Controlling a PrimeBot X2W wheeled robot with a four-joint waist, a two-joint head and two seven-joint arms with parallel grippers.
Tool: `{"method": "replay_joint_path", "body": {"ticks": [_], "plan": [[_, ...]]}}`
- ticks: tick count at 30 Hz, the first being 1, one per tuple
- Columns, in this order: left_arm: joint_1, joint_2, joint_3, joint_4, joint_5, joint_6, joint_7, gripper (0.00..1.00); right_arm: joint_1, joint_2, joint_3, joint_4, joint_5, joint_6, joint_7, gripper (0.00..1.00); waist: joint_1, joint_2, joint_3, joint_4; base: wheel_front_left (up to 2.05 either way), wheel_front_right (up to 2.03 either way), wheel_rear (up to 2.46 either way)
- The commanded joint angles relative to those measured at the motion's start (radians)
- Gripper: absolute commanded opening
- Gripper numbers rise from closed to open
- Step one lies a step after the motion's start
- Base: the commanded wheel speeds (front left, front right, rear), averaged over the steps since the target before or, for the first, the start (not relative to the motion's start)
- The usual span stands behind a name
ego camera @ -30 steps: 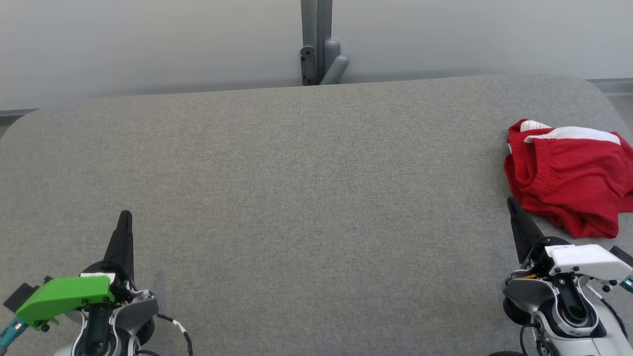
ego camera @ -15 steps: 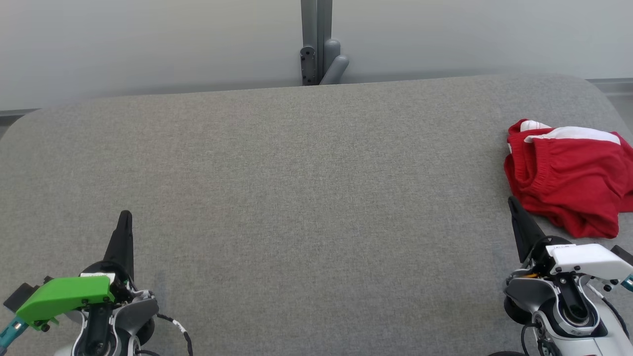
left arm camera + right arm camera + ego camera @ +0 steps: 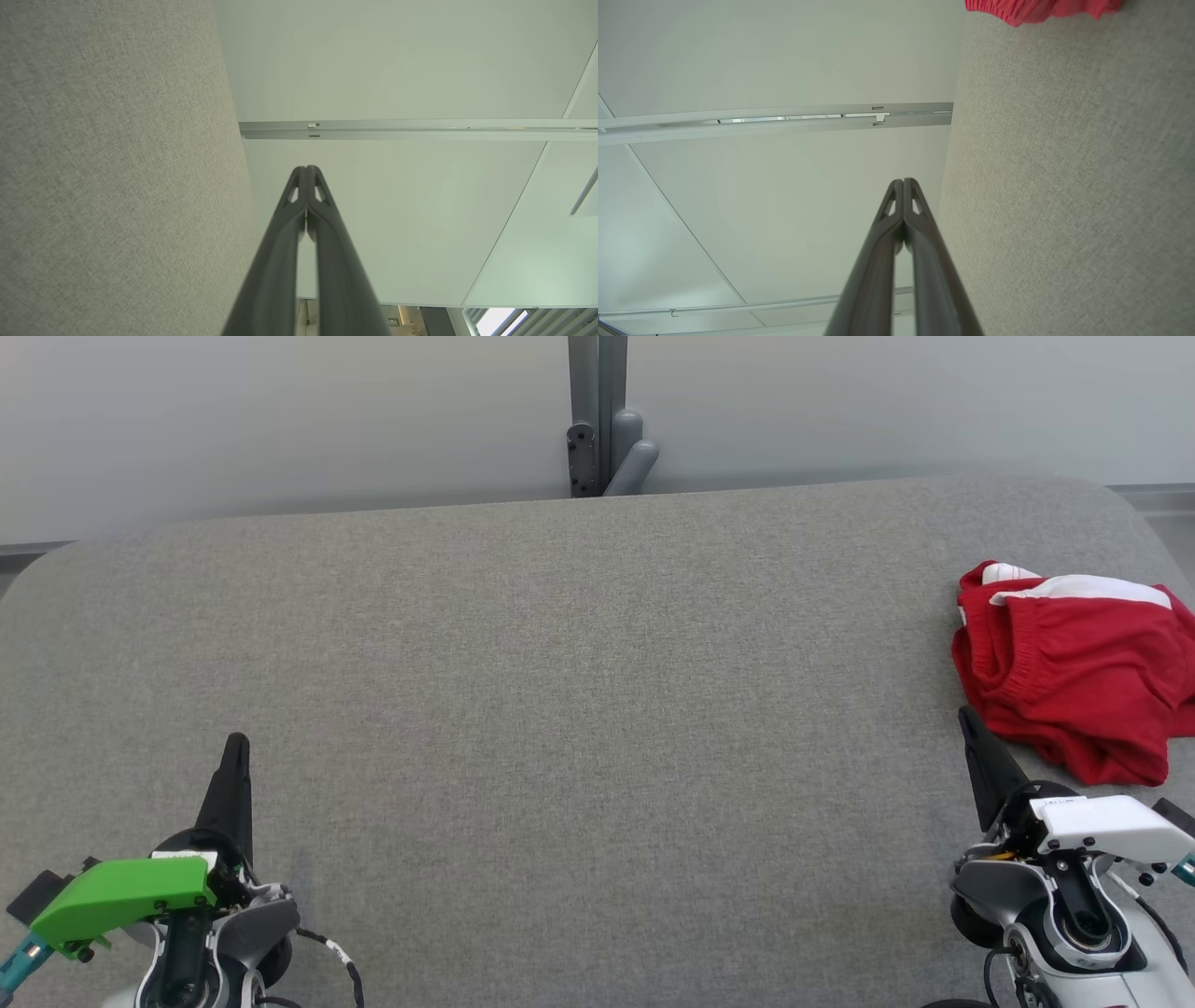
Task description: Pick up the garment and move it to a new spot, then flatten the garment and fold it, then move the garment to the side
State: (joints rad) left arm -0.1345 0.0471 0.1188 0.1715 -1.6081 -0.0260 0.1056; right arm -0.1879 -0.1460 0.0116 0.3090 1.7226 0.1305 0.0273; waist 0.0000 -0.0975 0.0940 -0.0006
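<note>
Head view: the red garment (image 3: 1074,677) lies bunched at the right edge of the worktop (image 3: 597,709), with the right end effector (image 3: 963,717) just beside it and the left end effector (image 3: 238,745) well apart, both empty with fingers together, and nothing has shifted in the past second, so the task is no further along.

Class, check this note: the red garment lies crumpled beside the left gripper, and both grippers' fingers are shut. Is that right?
Not quite: the head view shows the garment beside the right gripper, not the left gripper. Both grippers' fingers are shut, as stated.
</note>
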Motion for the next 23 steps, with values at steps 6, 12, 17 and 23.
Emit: {"method": "replay_joint_path", "body": {"ticks": [6,12,17,23], "plan": [[-0.010,0.006,0.000,-0.001,-0.001,0.000,0.005,0.00,0.011,-0.014,0.013,-0.006,0.018,0.000,-0.014,0.00,0.0000,0.0000,0.000,0.000,0.00,0.00,0.00],[-0.010,0.006,0.000,-0.001,-0.001,0.000,0.005,0.00,0.012,-0.022,0.024,-0.009,0.029,0.000,-0.023,0.00,0.0000,0.0000,0.000,0.000,0.00,0.00,0.00],[-0.010,0.006,0.000,-0.001,-0.001,0.000,0.005,0.00,0.013,-0.029,0.034,-0.010,0.036,0.000,-0.029,0.00,0.0000,0.0000,0.000,0.000,0.00,0.00,0.00],[-0.010,0.006,0.000,-0.001,-0.001,0.000,0.005,0.00,0.013,-0.039,0.046,-0.013,0.046,0.000,-0.038,0.00,0.0000,0.0000,0.000,0.000,0.00,0.00,0.00]]}}
